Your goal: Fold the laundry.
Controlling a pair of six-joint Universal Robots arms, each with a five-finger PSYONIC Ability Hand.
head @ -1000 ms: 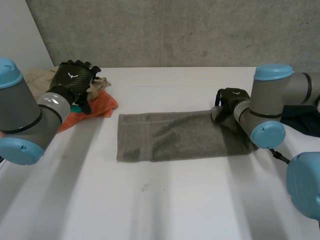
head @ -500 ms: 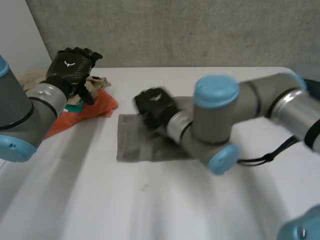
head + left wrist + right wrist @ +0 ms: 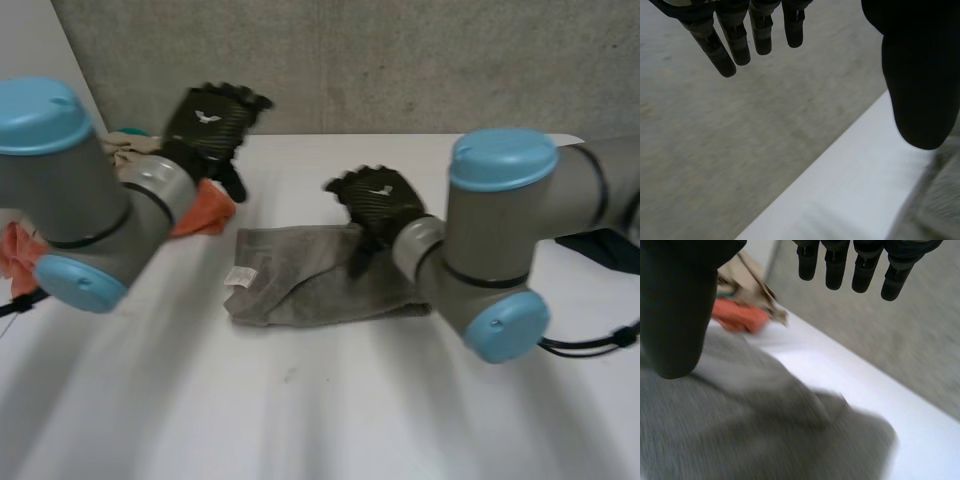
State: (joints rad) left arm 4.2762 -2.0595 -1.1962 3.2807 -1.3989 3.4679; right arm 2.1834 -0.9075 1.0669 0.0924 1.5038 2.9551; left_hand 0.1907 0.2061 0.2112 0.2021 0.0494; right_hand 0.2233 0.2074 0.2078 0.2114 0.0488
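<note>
Head view, far left: left arm (image 3: 70, 190), grey with light-blue cap, reaching toward the back of the white table (image 3: 300, 420). Laundry pile at the table's far left corner: beige cloth (image 3: 125, 150), orange cloth (image 3: 203, 208) just in front of it. Left robot hand (image 3: 205, 122) raised over that pile, released, nothing in it. Left wrist view, same robot hand (image 3: 912, 85): fingers (image 3: 735, 45) straight, well apart from the thumb, gap empty, concrete wall (image 3: 715, 150) beyond, table (image 3: 840, 190) edge below.

Middle of table: grey towel (image 3: 320, 285), the task's thing, lying roughly folded over on itself, rumpled, white label (image 3: 238, 277) showing at its left end. Near the orange cloth, small gap between. Right robot hand (image 3: 378, 200) over the towel's far edge, toward its right end.

Right wrist view: right robot hand (image 3: 675, 310) released, fingers (image 3: 837, 270) straight, gripping nothing, thumb low over the towel (image 3: 765, 435). Contact between thumb and towel: cannot tell. Orange cloth (image 3: 737, 317) and beige cloth (image 3: 747, 282) past the towel, between thumb and fingertips.

Right: right arm (image 3: 500, 230) crossing the towel's right end, covering it. Far right table edge: dark cloth (image 3: 610, 250), well apart from the towel.
</note>
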